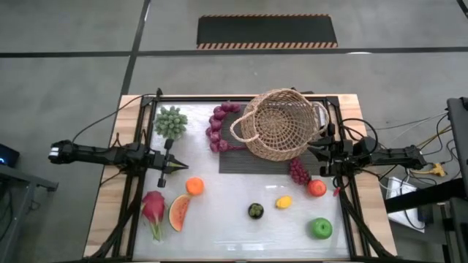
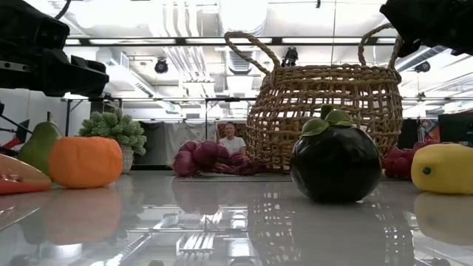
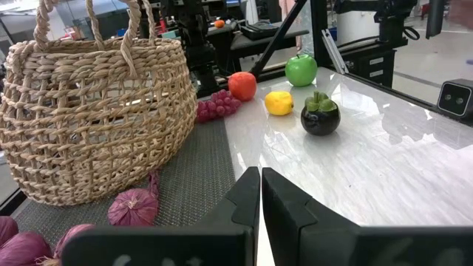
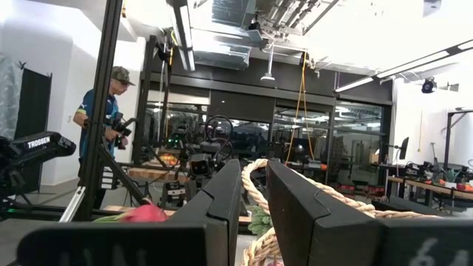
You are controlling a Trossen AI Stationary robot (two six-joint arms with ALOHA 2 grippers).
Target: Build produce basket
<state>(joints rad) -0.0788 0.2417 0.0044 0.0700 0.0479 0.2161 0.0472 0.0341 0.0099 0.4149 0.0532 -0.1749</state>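
The tan wicker basket (image 1: 281, 124) stands with its base on a dark mat (image 1: 241, 162) at the table's far middle; it also shows in the left wrist view (image 3: 89, 111) and the low view (image 2: 325, 111). My right gripper (image 1: 317, 150) is at the basket's right side, shut on its wicker (image 4: 253, 199). My left gripper (image 1: 183, 166) is shut and empty, above the table left of the orange (image 1: 194, 185), pointing toward the basket (image 3: 260, 196). Toy produce lies loose on the table around the basket. My right gripper pinches a braided wicker strand (image 4: 255, 177) at the top of the basket's right side between its two fingers, coming level from the table's right. I cannot tell whether the strand is the rim or the loop handle. The basket stays upright on the mat.
A potted green succulent and a purple bunch (image 1: 219, 128) lie left of the basket. Red grapes (image 1: 298, 172), tomato (image 1: 316, 188), lemon (image 1: 284, 201), dark fruit (image 1: 255, 210) and green apple (image 1: 320, 228) lie near right. Watermelon slice (image 1: 178, 212) and dragon fruit (image 1: 153, 208) lie near left.
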